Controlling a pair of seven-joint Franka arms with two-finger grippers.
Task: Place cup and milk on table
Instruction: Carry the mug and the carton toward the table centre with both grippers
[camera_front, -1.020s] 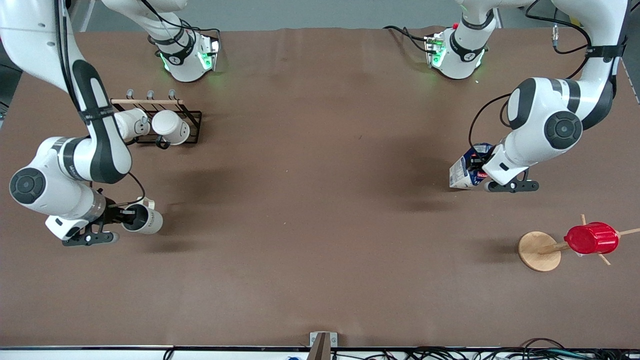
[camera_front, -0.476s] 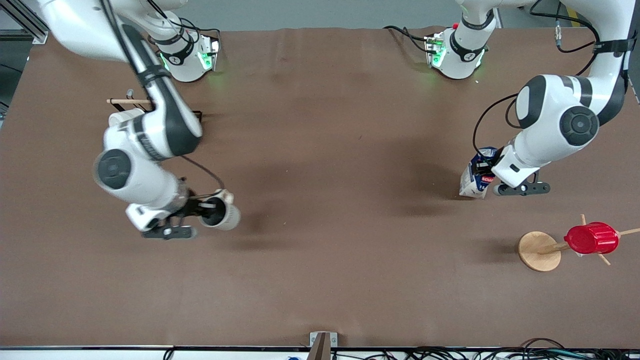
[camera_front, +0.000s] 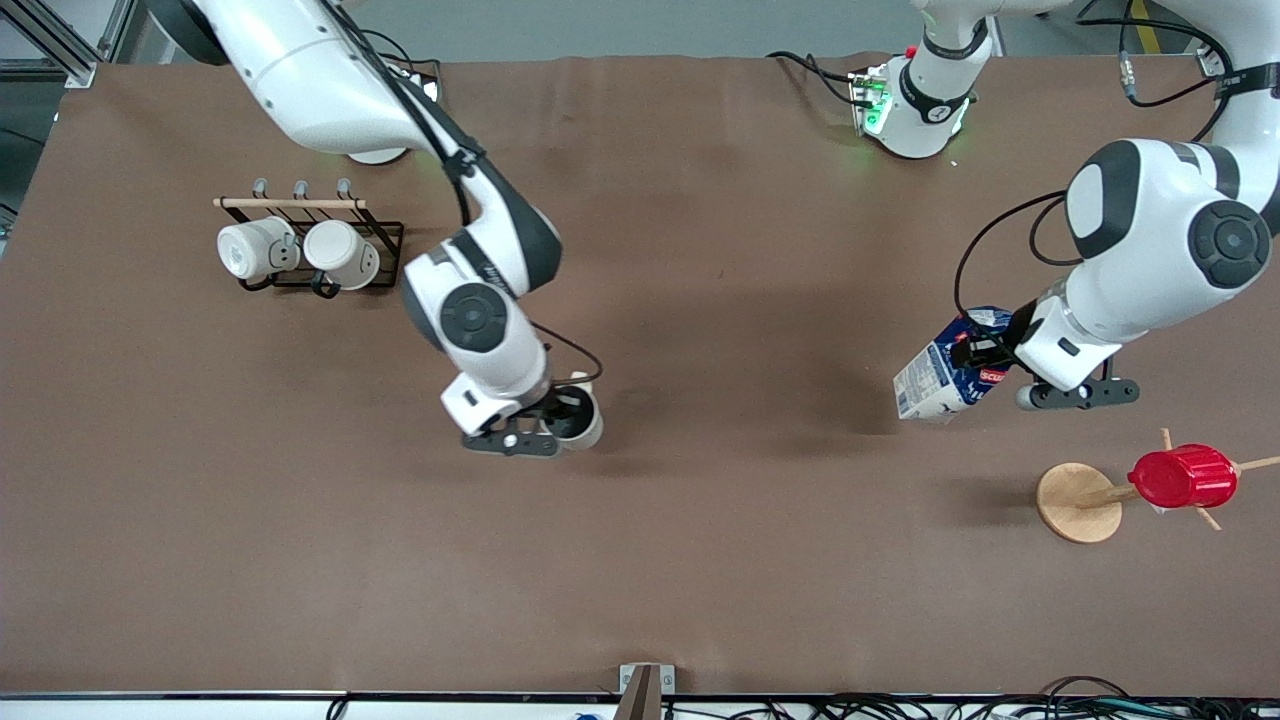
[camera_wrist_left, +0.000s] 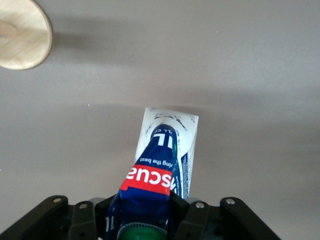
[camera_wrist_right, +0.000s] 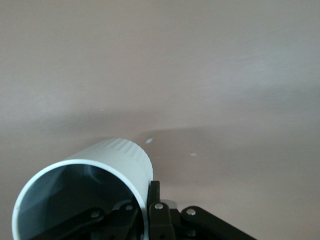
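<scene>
My right gripper is shut on the rim of the cup, a beige-white mug with a dark inside, and holds it over the middle of the table. In the right wrist view the cup has its wall pinched between the fingers. My left gripper is shut on the top of the milk, a blue and white carton, tilted above the table toward the left arm's end. In the left wrist view the milk shows its red label and green cap.
A black wire rack with two white mugs stands toward the right arm's end. A wooden stand holding a red ribbed cup is nearer the front camera than the milk; its base shows in the left wrist view.
My right arm has carried the cup from the right arm's end toward the table's middle. My left gripper has shifted slightly with the milk, which is now more tilted.
</scene>
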